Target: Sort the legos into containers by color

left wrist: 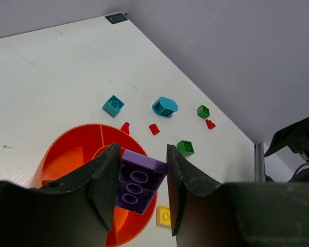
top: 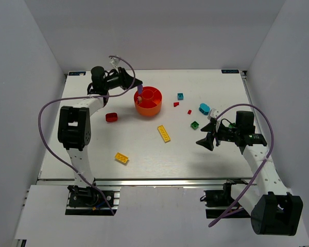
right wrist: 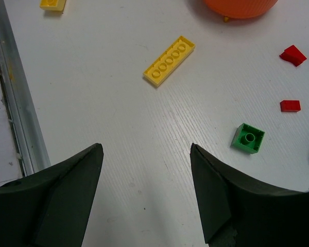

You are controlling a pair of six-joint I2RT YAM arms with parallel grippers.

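White walls are closing in a pale counter, and the work is sitting toward its far side. The left pincer is clamping a purple brick by its two long sides, hollow underside facing the wrist camera, so the piece is hanging free below the fingertips with nothing blocking a drop. It is hovering over the far-left part of the orange-red bowl, above the inner dividers. I judge the arm is lining the brick up with one wedge. Which wedge lies directly beneath I cannot tell, since the brick and fingers are hiding that part of the bowl.

Beyond the bowl, the loose legos are lying scattered to its right: a cyan square brick, a rounded cyan piece, small red bits and a green brick, all apart from one another and from the bowl's wall. A larger red piece is resting alone to the bowl's left.

The right pincer is waiting with its jaws spread wide and gripping nothing, poised above bare counter. The long yellow plate is lying ahead of it and the green brick is just off to one side, so it seems to be standing ready for either. A yellow brick is sitting nearer the arms' bases, well apart from the rest. Most pieces are not yet sorted.
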